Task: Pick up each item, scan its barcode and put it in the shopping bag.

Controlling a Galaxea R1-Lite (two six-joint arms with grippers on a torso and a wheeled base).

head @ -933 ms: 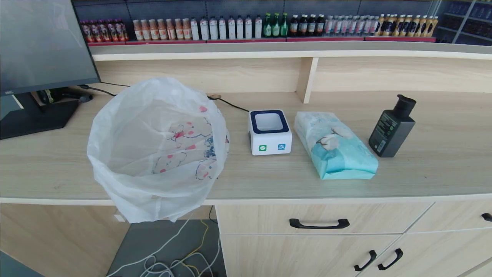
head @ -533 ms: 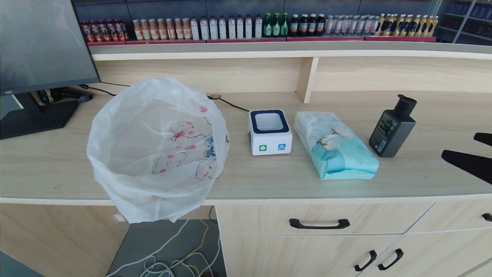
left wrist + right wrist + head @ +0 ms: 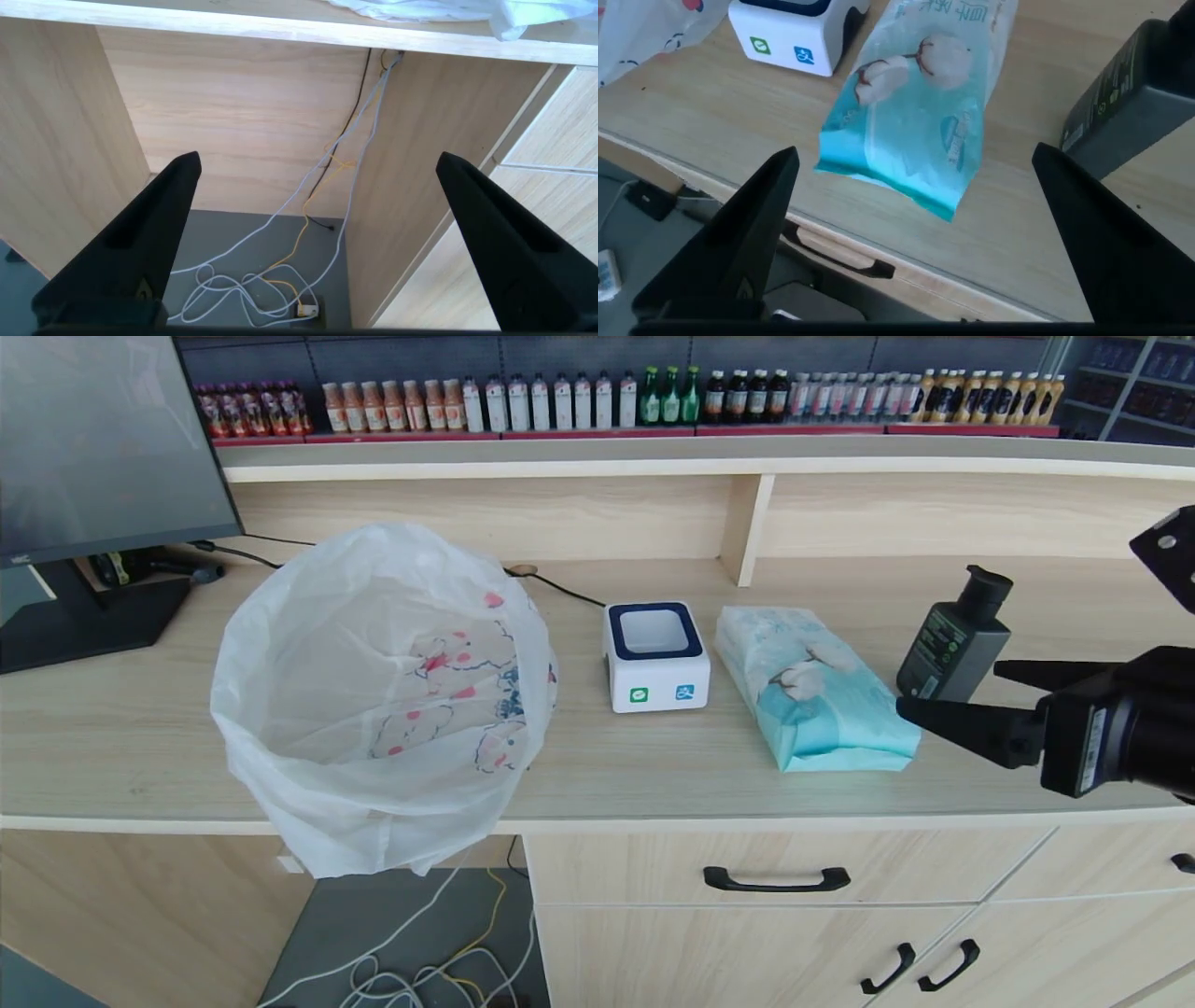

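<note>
Watching the head view first: the right end effector (image 3: 949, 686) has swung in from the right edge, where less than a second ago none of it showed. Its fingers are spread wide and carry nothing. It hangs over the surface (image 3: 140, 728), close to the dark pump bottle (image 3: 952, 649) and the near corner of the blue tissue pack (image 3: 812, 691). Neither item has shifted. The pack lies flat just beside the scanner (image 3: 655, 656), the bottle stands upright to its right, and the shopping bag (image 3: 373, 691) gapes open at the left, its lower part hanging over the front edge.

Left wrist view: the left end effector (image 3: 318, 159) is low, just in front of the surface's edge, with its fingers wide apart and empty. It faces loose cables (image 3: 271, 289) on the floor.

Right wrist view: the tissue pack (image 3: 915, 103) sits squarely in the gap between the open fingers, while the bottle (image 3: 1130, 103) stands off beside one finger.

Reading of it: the first pick is only now starting, with nothing scanned or bagged. The pack looks the likelier target, though the bottle is close enough to be nudged on the way down.
</note>
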